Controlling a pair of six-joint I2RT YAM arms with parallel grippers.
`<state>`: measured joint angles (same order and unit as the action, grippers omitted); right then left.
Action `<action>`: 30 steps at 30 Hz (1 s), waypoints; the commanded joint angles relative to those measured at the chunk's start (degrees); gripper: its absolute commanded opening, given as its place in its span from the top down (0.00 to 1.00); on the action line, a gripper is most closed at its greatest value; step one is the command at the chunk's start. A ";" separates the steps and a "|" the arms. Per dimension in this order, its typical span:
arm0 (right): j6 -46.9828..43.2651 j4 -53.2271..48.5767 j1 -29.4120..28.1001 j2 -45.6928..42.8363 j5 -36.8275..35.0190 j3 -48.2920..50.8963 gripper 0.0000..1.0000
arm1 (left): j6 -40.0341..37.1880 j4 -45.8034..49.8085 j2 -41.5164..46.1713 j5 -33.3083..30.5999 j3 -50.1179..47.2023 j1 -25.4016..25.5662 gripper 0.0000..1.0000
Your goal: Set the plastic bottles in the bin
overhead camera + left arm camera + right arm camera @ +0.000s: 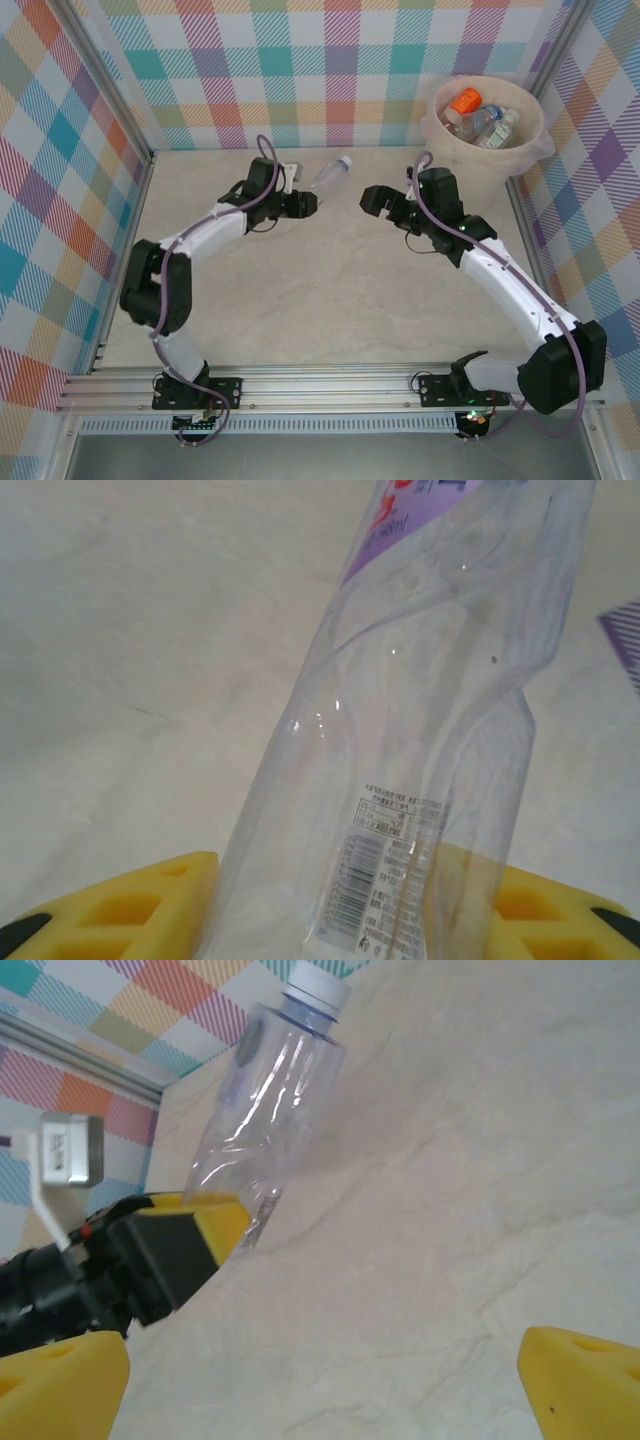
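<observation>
Left hand (308,203) is clenched on the base of a clear bottle (331,175), which slants well above the worktop (330,300). Right hand (378,200) gapes empty nearby. Other bottles (482,122) lie in the bin (480,163), far right.

Clear bottle (330,176), cream bin (485,160), plaid walls (340,70)

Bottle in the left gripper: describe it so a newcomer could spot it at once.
On the marble-look table, find the left gripper near the middle of the far half. The clear bottle juts from its yellow fingers toward the back wall, white cap outermost. Unlike the bottles lying in the bin, it is out over the table.
</observation>
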<state>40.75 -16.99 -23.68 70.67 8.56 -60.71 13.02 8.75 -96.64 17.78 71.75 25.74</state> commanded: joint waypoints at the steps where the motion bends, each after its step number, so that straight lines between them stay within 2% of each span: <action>1: 8.05 7.26 0.34 -1.63 5.85 2.23 0.00 | 6.96 -2.99 6.57 1.00 -4.95 1.69 0.50; 4: 10.51 9.36 0.31 -0.23 7.75 2.98 0.00 | 13.19 -7.86 12.18 3.52 -10.53 2.67 0.50; 8: 12.14 20.48 0.09 2.71 17.50 4.37 0.00 | 18.68 -10.75 16.64 8.87 -13.93 3.42 0.49; 13: 14.53 26.53 -0.82 3.64 11.82 6.94 0.00 | 22.45 -12.37 20.34 13.82 -16.61 5.21 0.49; 15: 14.68 29.00 -0.76 4.78 13.17 6.84 0.00 | 23.53 -13.44 21.02 15.67 -17.31 6.08 0.49; 19: 18.12 42.01 -0.93 7.76 19.03 8.05 0.00 | 23.07 -12.97 21.67 15.88 -17.49 7.70 0.49; 22: 18.01 42.07 -1.27 8.60 18.25 7.54 0.00 | 23.20 -13.65 21.55 15.88 -17.52 7.90 0.49; 24: 17.69 42.44 -1.46 8.20 16.93 8.26 0.05 | 23.25 -14.23 21.23 15.95 -17.45 7.93 0.49; 30: 15.62 41.59 -1.45 7.08 17.28 8.41 0.31 | 23.68 -15.97 20.42 16.46 -17.69 8.18 0.49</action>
<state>57.60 22.00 -24.84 79.13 25.21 -52.58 36.32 -3.44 -76.64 32.56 54.57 33.26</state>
